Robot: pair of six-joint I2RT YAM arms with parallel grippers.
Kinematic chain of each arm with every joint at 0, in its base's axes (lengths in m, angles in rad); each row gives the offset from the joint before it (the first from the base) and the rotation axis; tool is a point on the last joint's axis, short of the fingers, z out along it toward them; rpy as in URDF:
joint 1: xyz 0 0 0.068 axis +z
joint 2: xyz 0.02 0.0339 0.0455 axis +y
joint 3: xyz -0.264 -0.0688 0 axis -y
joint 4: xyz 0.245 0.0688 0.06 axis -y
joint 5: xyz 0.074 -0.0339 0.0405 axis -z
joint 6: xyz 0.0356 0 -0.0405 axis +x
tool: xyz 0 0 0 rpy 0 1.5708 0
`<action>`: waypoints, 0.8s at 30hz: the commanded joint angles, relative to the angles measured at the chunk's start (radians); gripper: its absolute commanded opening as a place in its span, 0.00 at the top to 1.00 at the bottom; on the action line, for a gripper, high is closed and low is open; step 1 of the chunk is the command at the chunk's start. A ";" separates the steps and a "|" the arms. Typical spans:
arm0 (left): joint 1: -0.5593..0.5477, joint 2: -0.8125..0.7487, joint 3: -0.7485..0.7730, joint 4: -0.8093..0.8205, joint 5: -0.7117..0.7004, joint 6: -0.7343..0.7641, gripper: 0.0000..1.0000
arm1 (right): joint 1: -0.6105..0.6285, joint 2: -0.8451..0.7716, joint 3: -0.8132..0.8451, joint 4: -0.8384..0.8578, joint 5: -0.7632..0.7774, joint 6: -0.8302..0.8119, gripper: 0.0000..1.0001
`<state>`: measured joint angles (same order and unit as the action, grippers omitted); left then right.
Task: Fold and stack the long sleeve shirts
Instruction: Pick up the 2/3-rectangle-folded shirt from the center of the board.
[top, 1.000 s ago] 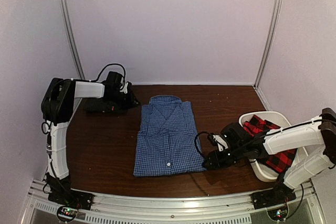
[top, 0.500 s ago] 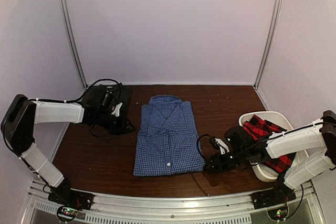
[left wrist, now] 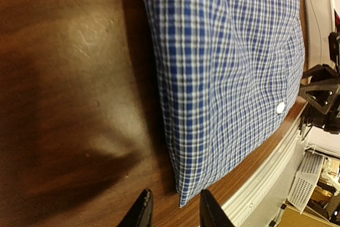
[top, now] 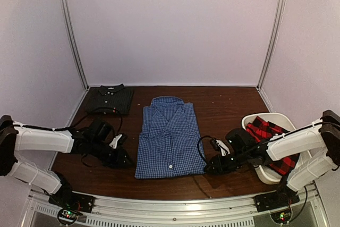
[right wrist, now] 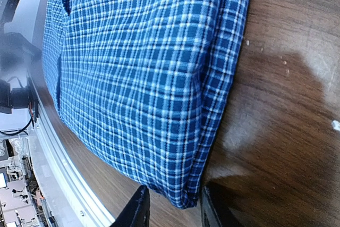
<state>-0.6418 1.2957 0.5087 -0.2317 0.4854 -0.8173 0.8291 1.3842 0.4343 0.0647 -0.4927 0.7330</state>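
**Both grippers at the near corners of the blue shirt**

Seen from the top camera, the dark charcoal shirt [top: 109,100] lies folded at 10 o'clock on the table [top: 223,110], its collar toward 12 o'clock.

The left gripper [top: 125,159] sits low at the blue gingham shirt's [top: 170,136] 7 o'clock corner. Its wrist view shows the fingers parted, with the corner of the cloth lying just beyond their tips.

The blue shirt lies folded flat at the table's centre. Its long axis runs 12 to 6, with the collar at 12 and the hem at 6.

The right gripper [top: 209,167] sits at the 5 o'clock corner, its fingers also apart and straddling the folded edge.

The red-and-black plaid shirt [top: 273,144] lies bunched in the white tub [top: 276,114] at 4 o'clock, with no clear axis.
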 commanded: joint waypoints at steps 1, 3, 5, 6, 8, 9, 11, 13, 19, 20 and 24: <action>-0.058 -0.022 -0.049 0.065 0.024 -0.063 0.68 | 0.007 0.037 -0.001 -0.029 0.003 0.003 0.66; -0.076 -0.022 -0.079 0.103 0.029 -0.089 0.67 | 0.008 0.041 -0.003 -0.031 -0.001 0.002 0.66; -0.094 -0.011 -0.091 0.138 0.033 -0.110 0.67 | 0.011 0.042 -0.003 -0.039 -0.004 0.003 0.67; -0.105 0.000 -0.091 0.147 0.037 -0.113 0.67 | 0.013 0.042 -0.003 -0.041 -0.002 0.004 0.67; -0.122 0.018 -0.088 0.155 0.037 -0.114 0.67 | 0.017 0.037 -0.005 -0.047 0.000 0.006 0.68; -0.128 0.026 -0.086 0.159 0.039 -0.115 0.67 | 0.018 0.034 -0.006 -0.048 0.001 0.007 0.68; -0.140 0.044 -0.085 0.166 0.045 -0.116 0.67 | 0.020 0.030 -0.007 -0.052 0.003 0.010 0.68; -0.147 0.056 -0.088 0.178 0.049 -0.121 0.67 | 0.022 0.027 -0.012 -0.051 0.008 0.013 0.68; -0.157 0.088 -0.084 0.183 0.044 -0.132 0.68 | 0.026 0.012 -0.035 -0.028 0.017 0.036 0.68; -0.157 0.093 -0.083 0.184 0.043 -0.137 0.68 | 0.029 0.010 -0.037 -0.023 0.019 0.042 0.69; -0.157 0.105 -0.081 0.195 0.043 -0.151 0.73 | 0.040 -0.001 -0.049 -0.003 0.024 0.059 0.71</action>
<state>-0.7933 1.3769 0.4225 -0.0536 0.5396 -0.9508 0.8516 1.3933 0.4248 0.0952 -0.4942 0.7650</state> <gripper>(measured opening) 0.289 0.304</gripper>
